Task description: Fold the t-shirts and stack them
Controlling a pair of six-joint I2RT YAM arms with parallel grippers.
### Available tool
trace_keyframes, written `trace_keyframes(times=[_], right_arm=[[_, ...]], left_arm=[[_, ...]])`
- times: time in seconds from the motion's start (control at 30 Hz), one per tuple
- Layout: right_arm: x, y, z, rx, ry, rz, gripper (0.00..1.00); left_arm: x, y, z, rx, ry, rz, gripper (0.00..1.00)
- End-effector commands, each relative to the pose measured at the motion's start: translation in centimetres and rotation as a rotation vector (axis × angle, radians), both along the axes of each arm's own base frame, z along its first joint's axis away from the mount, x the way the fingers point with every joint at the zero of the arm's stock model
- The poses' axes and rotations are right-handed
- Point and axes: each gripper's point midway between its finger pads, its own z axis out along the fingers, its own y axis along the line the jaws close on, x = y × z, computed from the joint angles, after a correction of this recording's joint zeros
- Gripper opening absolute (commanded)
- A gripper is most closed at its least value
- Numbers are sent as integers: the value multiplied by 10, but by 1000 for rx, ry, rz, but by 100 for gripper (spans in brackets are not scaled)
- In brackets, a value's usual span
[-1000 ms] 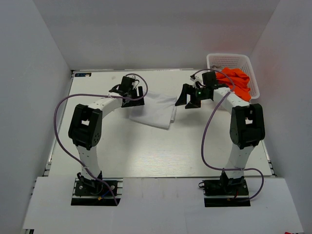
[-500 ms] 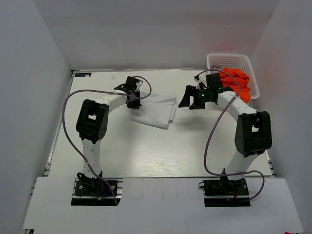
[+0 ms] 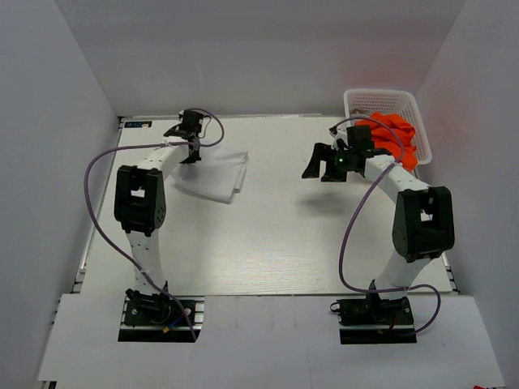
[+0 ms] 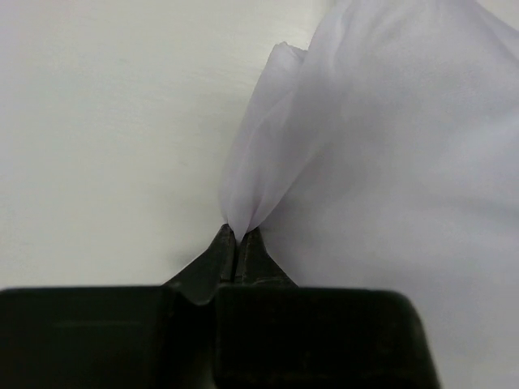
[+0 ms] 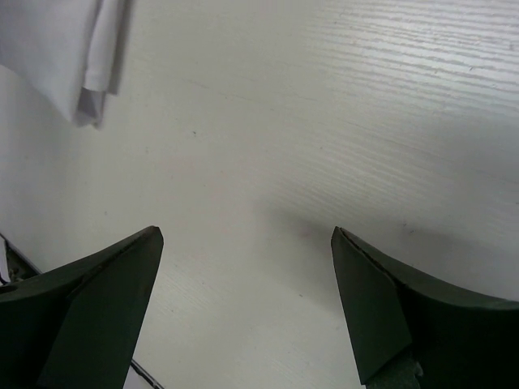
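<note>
Clearly, the left gripper (image 4: 239,235) is pinching a folded edge of the white t-shirt (image 3: 217,175), which is lying at the table's (image 3: 268,243) far left. The right gripper (image 3: 322,162) is hovering wide open, empty. The orange t-shirt (image 3: 395,134) is sitting bunched in the basket (image 3: 381,99); limp and light, it likely wants a hem pinch.

White t-shirt (image 4: 389,162) runs off the left wrist view's right edge; orange t-shirt (image 3: 401,138) sits partly behind the right arm (image 3: 388,174).

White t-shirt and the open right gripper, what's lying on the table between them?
Nothing: in the top view only bare table separates the white t-shirt from the right gripper; the right wrist view shows the same.
</note>
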Motion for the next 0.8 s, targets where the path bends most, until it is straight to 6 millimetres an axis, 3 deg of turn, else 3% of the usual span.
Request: trace_keyframes(times=[0.0, 0.03, 0.1, 0.13, 0.17, 0.27, 0.3, 0.33, 0.4, 0.43, 0.63, 0.67, 0.7, 0.77], right_arm=[[27, -9, 38, -11, -145, -68, 90], [31, -9, 42, -17, -161, -77, 90], [41, -15, 48, -32, -187, -122, 90], [43, -17, 48, -36, -189, -130, 90], [47, -19, 51, -40, -194, -146, 90], [51, -27, 51, -64, -197, -176, 90], [52, -30, 49, -69, -193, -188, 90], [55, -34, 50, -83, -199, -207, 90], [58, -39, 49, -85, -196, -224, 90], [61, -40, 51, -85, -204, -224, 90], [65, -45, 60, -86, -228, -232, 90], [65, -44, 58, -86, -225, -229, 90], [65, -45, 60, -86, -228, -230, 90], [64, -43, 60, -80, -230, -223, 90]], left_arm=[[21, 59, 63, 115, -113, 86, 0], [25, 73, 57, 155, -105, 128, 0], [37, 100, 69, 201, -123, 153, 0], [41, 108, 60, 213, -103, 155, 0], [51, 115, 69, 214, -131, 166, 0], [64, 145, 75, 230, -143, 218, 0], [68, 153, 63, 238, -123, 224, 0], [76, 165, 72, 229, -154, 245, 0], [86, 177, 59, 222, -144, 247, 0], [88, 188, 59, 228, -145, 260, 0], [106, 209, 62, 217, -182, 232, 0], [109, 211, 66, 223, -203, 241, 8], [110, 211, 73, 224, -224, 243, 27], [108, 219, 80, 274, -232, 265, 44]])
